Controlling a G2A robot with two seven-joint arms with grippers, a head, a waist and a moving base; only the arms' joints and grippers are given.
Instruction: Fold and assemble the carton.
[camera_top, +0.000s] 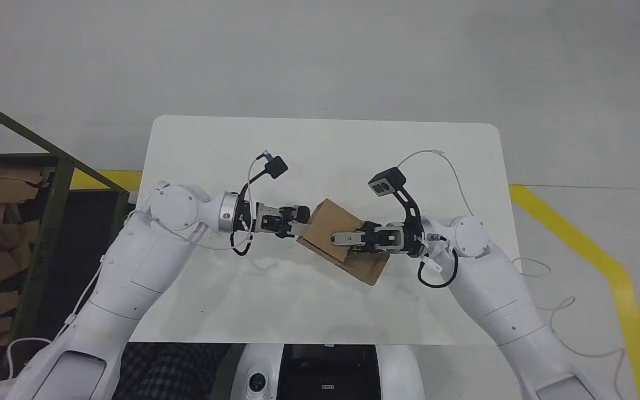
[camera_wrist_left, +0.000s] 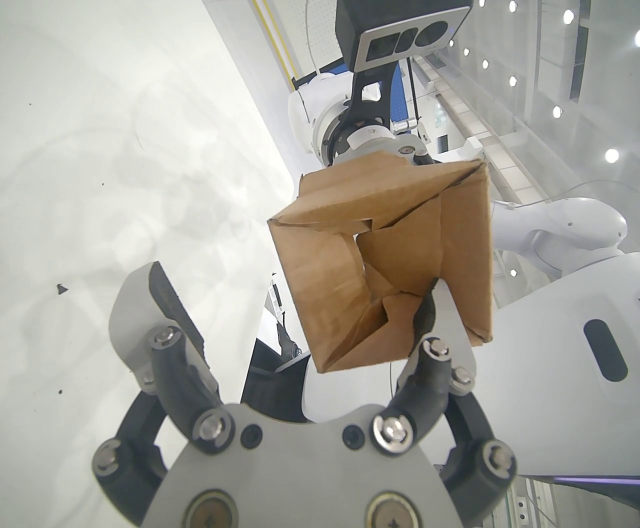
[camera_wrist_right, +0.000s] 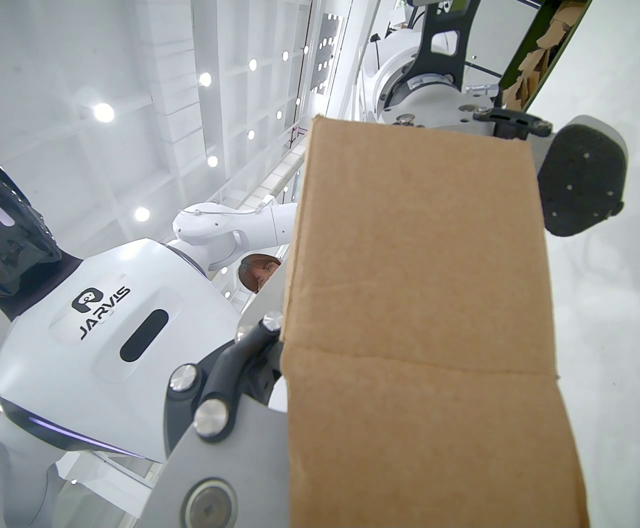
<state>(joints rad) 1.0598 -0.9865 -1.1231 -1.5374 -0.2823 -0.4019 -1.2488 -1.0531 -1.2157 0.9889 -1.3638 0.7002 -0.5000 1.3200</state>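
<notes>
Top view: over the table (camera_top: 200, 150), the left gripper (camera_top: 296, 214) is seen with jaws spread, one finger set against the interlocked end flaps of the carton (camera_top: 328, 218). One carton wall is pinched by the right gripper (camera_top: 338, 240). The carton is judged light and stiff but crushable, best gripped near creases.

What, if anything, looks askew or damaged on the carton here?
The carton end facing the left gripper is not closed flat: its flaps overlap unevenly, sunk inward with open gaps and a creased edge. One finger of that open gripper presses on a flap. Nothing else stands out.
</notes>
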